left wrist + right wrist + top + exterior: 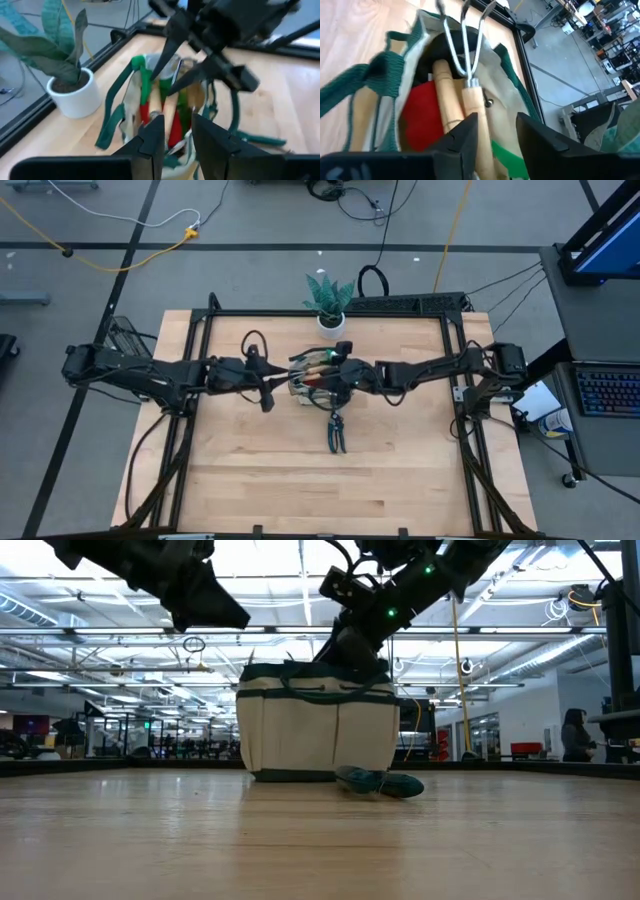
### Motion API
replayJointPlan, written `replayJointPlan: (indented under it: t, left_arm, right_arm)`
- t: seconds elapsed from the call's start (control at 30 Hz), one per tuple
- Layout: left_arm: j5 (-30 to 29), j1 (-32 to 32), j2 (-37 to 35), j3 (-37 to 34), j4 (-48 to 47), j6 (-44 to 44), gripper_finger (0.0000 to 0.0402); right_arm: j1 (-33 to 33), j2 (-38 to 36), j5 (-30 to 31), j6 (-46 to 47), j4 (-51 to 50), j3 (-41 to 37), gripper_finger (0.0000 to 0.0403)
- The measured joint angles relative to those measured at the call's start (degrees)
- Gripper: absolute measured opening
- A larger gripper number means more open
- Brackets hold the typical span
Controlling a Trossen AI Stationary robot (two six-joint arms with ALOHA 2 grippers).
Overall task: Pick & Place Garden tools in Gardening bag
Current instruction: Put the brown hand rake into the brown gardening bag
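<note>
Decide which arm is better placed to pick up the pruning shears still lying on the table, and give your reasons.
Probably the left. The right pincer is occupied over the gardening bag, straddling a wooden-handled rake. The left pincer is open and empty above the bag, and the pruning shears lie close in front of it.

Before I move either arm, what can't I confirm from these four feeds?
- High view: the gardening bag opening is partly covered by the right gripper, so its contents can't be counted.
- Low view: the bag wall hides everything inside; the pruning shears lie low beside it, with detail too small to read.
- Right wrist view: the right gripper straddles a rake; contact unclear.
- Left wrist view: the left gripper is open above the bag; the right arm blocks the far rim.
</note>
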Motion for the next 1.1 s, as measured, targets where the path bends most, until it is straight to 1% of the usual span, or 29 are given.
replayJointPlan:
  t: [0.13, 0.2, 0.27, 0.37, 0.43, 0.53, 0.67, 0.73, 0.8, 0.87, 1.1]
  left_arm:
    - [1.32, 0.03, 0.00, 0.00, 1.20, -0.77, 0.0102]
    - [2.02, 0.04, 0.00, 0.00, 1.05, -0.74, 0.0102]
    - [2.32, 0.18, 0.00, 0.00, 1.00, -0.74, 0.0102]
    - [2.33, 0.81, 0.00, 0.00, 0.98, -0.71, 0.0102]
    - [2.39, 1.45, 0.00, 0.00, 0.83, -0.73, 0.0102]
    - [2.34, 2.44, 0.51, 0.00, -0.28, -0.65, 0.0102]
    - [2.36, 3.39, 3.71, 0.00, -0.67, -0.20, 0.0102]
    - [2.34, 3.68, 6.03, 0.14, 1.18, 0.75, 0.0102]
    - [2.38, 3.91, 8.06, 0.00, 0.55, 1.38, 0.0102]
    - [2.34, 3.99, 10.05, -0.02, 1.91, 1.94, 0.0102]
    - [2.16, 4.15, 13.73, 0.09, 1.84, 3.10, 0.0102]
  right_arm:
    - [-0.55, 0.00, -0.41, 1.15, 0.05, 0.00, 0.0143]
    - [-0.80, 0.00, -2.54, 1.09, 0.52, 0.00, 0.0149]
    - [-1.21, 0.00, -6.36, 1.06, 2.06, 0.00, 0.0153]
    - [-2.07, 0.00, -14.42, 1.07, 3.33, 0.00, 0.0155]
    - [-2.64, 0.00, -17.83, 1.48, 3.46, 0.00, 0.0154]
    - [-3.13, 0.00, -17.79, 2.79, 3.56, 0.00, 0.0150]
    - [-3.52, 0.00, -17.88, 2.64, 3.55, 0.00, 0.0145]
    - [-3.49, 0.00, -17.89, 2.35, 3.54, 0.00, 0.0144]
    - [-3.49, 0.00, -17.91, 2.37, 3.51, 0.00, 0.0144]
    - [-3.34, 0.00, -17.92, 2.37, 3.57, 0.00, 0.0144]
    - [-2.97, 0.00, -17.92, 2.47, 3.57, 0.00, 0.0142]
